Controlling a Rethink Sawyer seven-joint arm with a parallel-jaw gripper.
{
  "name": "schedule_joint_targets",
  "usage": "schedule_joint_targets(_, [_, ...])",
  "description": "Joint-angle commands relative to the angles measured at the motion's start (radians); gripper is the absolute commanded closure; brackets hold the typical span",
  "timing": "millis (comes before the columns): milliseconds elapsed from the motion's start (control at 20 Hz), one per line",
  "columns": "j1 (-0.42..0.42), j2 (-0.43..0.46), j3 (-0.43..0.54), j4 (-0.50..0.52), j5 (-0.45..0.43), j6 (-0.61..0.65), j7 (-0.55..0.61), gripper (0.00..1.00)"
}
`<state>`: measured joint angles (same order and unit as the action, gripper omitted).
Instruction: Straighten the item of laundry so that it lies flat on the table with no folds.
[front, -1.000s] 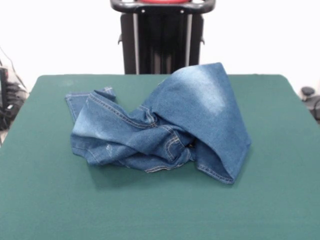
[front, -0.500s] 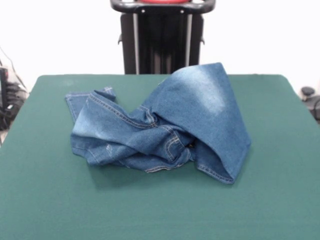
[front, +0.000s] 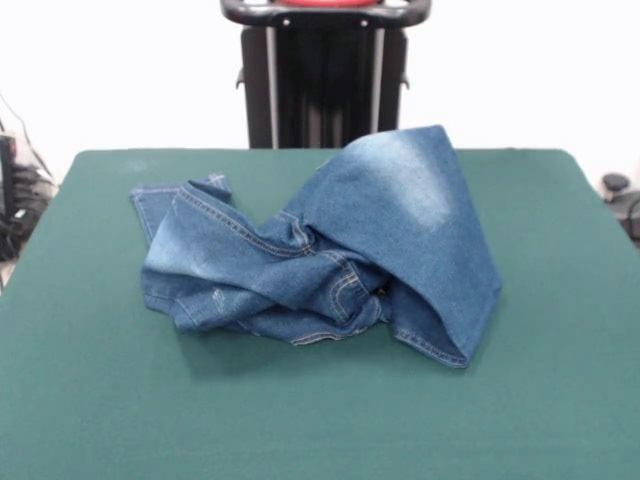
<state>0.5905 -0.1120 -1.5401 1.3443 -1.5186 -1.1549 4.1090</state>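
Front view: crumpled jeans (front: 320, 255) mid-table (front: 560, 400), hand out of sight, state unknowable.

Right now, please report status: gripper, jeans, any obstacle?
Gripper not in view. Jeans crumpled in a heap mid-table, folded over themselves, one part raised in a peak, not flat. Nothing else on the table.
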Motion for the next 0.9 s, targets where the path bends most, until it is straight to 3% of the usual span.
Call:
schedule_joint_targets(50, [-0.014, 0.070, 0.244, -0.036, 0.087, -0.026, 0.349, 0.00])
schedule_joint_targets(400, [-0.006, 0.110, 0.273, -0.018, 0.073, -0.003, 0.413, 0.00])
schedule_joint_targets(900, [-0.016, 0.089, 0.389, 0.020, 0.149, 0.070, 0.348, 0.00])
